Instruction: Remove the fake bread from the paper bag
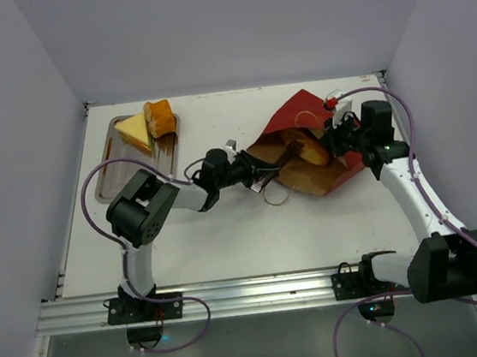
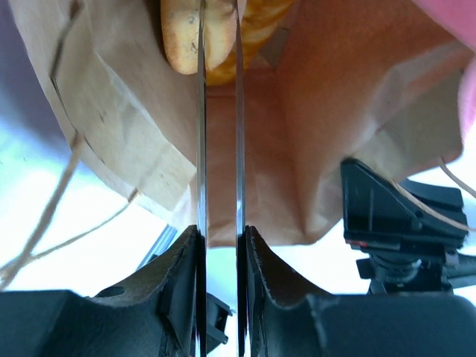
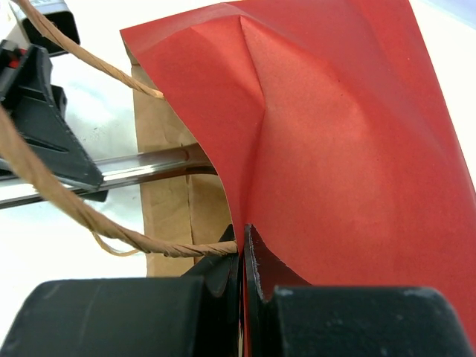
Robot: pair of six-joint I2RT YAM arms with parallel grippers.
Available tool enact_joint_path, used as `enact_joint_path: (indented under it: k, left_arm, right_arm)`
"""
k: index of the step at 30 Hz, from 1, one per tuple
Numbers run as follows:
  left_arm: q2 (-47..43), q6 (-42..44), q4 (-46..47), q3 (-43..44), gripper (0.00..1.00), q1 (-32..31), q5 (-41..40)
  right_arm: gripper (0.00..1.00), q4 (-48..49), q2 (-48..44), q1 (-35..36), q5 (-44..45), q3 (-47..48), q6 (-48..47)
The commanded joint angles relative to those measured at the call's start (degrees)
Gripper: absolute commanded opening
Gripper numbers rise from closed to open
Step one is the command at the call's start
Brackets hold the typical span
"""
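Overhead: the paper bag [image 1: 299, 107] lies on its side right of centre on the table [image 1: 253, 228], mouth facing left, with the fake bread [image 1: 308, 147] just inside. The left gripper [image 1: 264, 174] reaches into the mouth. The right gripper [image 1: 335, 140] holds the bag's right edge. A steel tray [image 1: 108, 172] sits far left.

Left wrist: the thin fingers [image 2: 201, 111] stand nearly together, tips by the bread; whether they pinch it cannot be told. A shallow hold could let the loaf slip.

Right wrist: the jaws are clamped on the red wall, with a string handle [image 3: 111, 223] alongside. If the paper slides free, the bag may drag along with the bread.
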Motion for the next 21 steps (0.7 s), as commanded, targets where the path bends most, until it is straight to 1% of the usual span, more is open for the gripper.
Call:
enact_joint_path:
  k: [1,11,16,20,21]
  left_arm:
    - [-5.26,1.36,5.7,-1.5,0.0,-0.27,0.27]
    - [-10.53,1.8,6.41,-7.3,0.0,-0.36,-0.17]
    - [-11.15,2.41,6.85,-10.03,0.0,-0.36,0.01]
    - [-11.77,4.61,4.4,-10.38,0.0,-0.36,0.54]
    - [-12.12,6.09,2.47,-10.38,0.03,-0.36,0.45]
  right_arm:
    - [0.02,1.32,-1.03,-0.04,-0.23,-0.66,0.82]
    - [0.02,1.5,-1.2,-0.04,-0.41,-0.66,0.91]
    - [0.02,1.41,-1.29,0.04,-0.32,-0.75,0.91]
    - [0.02,1.41,-1.38,-0.04,-0.32,-0.84,0.82]
    - [0.02,1.5,-1.29,-0.04,-0.23,-0.84,0.82]
